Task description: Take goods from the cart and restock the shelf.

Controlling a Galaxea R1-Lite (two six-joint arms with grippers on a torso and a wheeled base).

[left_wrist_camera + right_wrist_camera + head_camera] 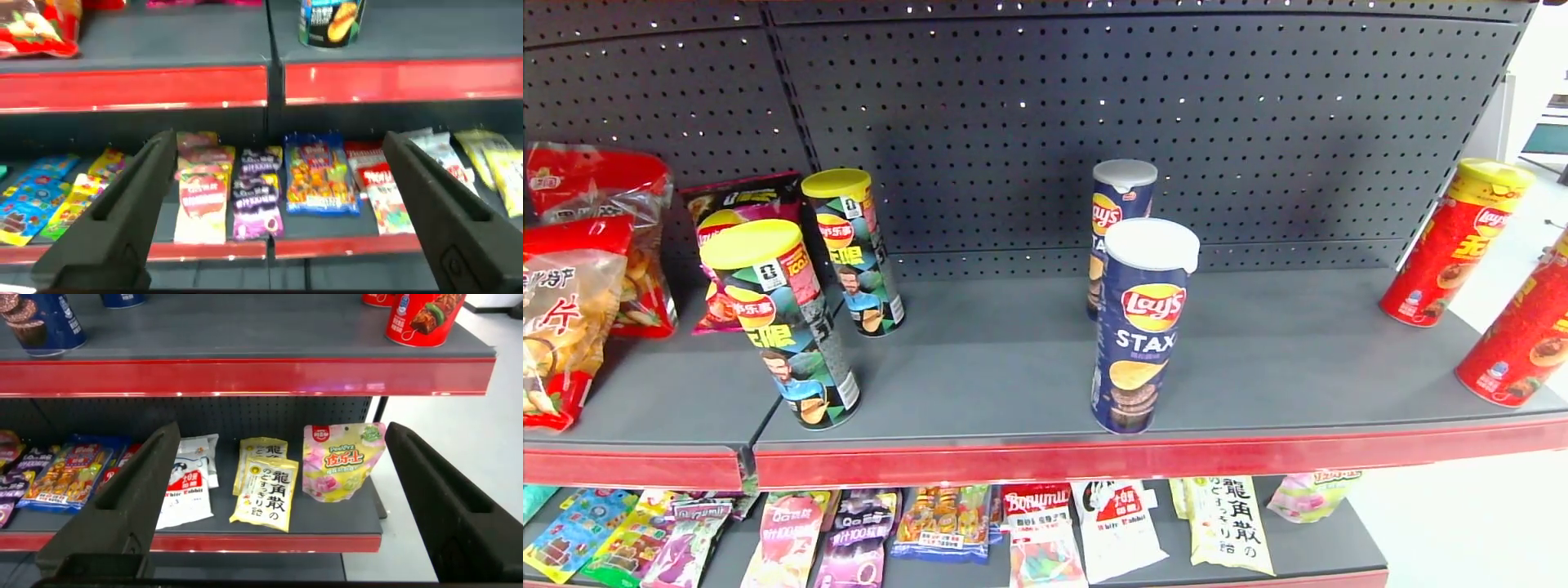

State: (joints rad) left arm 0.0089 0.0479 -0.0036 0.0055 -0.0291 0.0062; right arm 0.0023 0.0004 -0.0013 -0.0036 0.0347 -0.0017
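Facing shelf (980, 359), left gripper (274, 143) and right gripper (282, 433) spread, empty. Probably fetching stage; next needs grasping goods from cart.

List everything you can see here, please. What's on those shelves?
green cans: two, yellow lids, upright on the top shelf, left of middle
blue cans: two, pale lids, upright at the middle, one behind the other
red cans: two, right end of the top shelf
red bags: at least two, far left of the top shelf
dark bag: one, black and magenta, behind the green cans
packets: many, mixed colours, in a row on the lower shelf
top shelf: one, grey with a red front edge
pegboard: one, dark grey, behind the shelf
left gripper: one, black, open, facing the lower shelf
right gripper: one, black, open, facing the lower shelf's right end
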